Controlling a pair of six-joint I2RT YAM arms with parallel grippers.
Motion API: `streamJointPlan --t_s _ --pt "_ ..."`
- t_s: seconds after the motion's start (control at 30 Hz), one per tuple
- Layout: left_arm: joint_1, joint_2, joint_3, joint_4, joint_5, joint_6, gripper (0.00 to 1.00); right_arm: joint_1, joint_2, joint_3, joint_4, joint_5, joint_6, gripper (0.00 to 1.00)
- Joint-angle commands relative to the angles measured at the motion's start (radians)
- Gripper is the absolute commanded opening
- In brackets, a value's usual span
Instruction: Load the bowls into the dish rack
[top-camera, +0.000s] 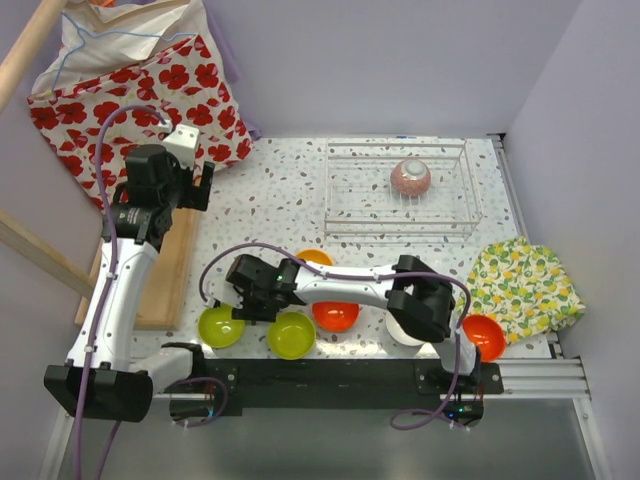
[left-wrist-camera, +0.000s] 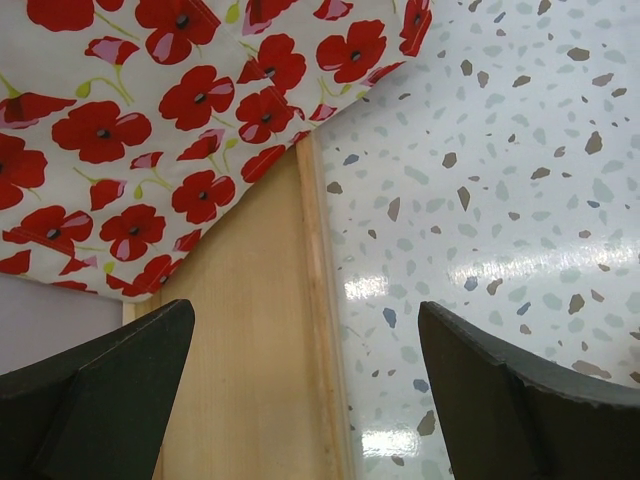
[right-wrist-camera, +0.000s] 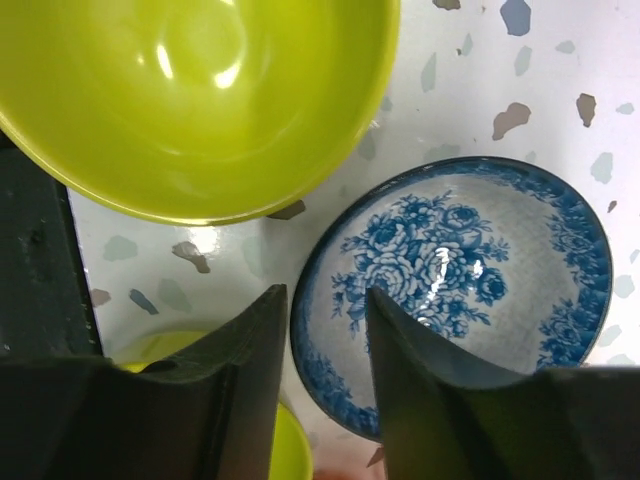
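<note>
Your speckled counter (top-camera: 270, 200) sits between lavender walls, with a poppy-print cloth (top-camera: 150, 90) in the upper left of the top view. The dish rack (top-camera: 400, 230) stands right of centre towards the top and holds one reddish patterned bowl (top-camera: 410, 177). Along the lower edge lie a lime green bowl (top-camera: 221, 326), a second lime green bowl (top-camera: 291, 336) and a red-orange bowl (top-camera: 336, 316).

The right end effector (right-wrist-camera: 325, 300) is partly spread. Its fingers straddle the left rim of the blue-patterned bowl (right-wrist-camera: 470, 280), and you cannot tell whether either finger touches it. The left end effector (left-wrist-camera: 305, 310) is spread wide above the edge of the wooden tray (left-wrist-camera: 250, 380), where tray meets counter.
</note>
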Motion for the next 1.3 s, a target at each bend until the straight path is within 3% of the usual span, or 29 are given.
streamJointPlan --t_s 0.0,0.2,0.4,0.57,0.7,0.9,1.07,1.27 --pt "0.012 -0.016 -0.003 0.003 0.04 -0.029 1.0 0.021 -0.022 0.018 0.036 0.031 -0.009 0.32" --pt "0.014 -0.021 -0.007 -0.003 0.055 -0.026 1.0 0.024 -0.052 0.041 0.01 0.031 -0.023 0.0" --pt "0.014 0.018 0.055 -0.004 0.057 -0.016 0.99 0.016 -0.146 0.096 -0.014 0.013 -0.017 0.0" --pt "0.012 0.096 0.173 0.002 0.081 -0.006 0.98 -0.057 -0.236 0.15 -0.023 -0.097 0.113 0.0" --pt "-0.005 0.15 0.242 0.034 0.107 -0.001 0.97 -0.257 -0.304 0.164 -0.007 -0.248 0.288 0.0" --pt "-0.149 0.228 0.288 0.071 0.103 0.043 0.96 -0.54 -0.332 0.176 0.079 -0.401 0.477 0.0" --pt "-0.25 0.311 0.306 0.048 0.208 0.011 0.95 -0.7 -0.359 0.167 0.168 -0.481 0.59 0.0" --pt "-0.301 0.369 0.224 0.172 0.322 -0.042 0.92 -0.867 -0.353 0.124 0.211 -0.607 0.701 0.0"
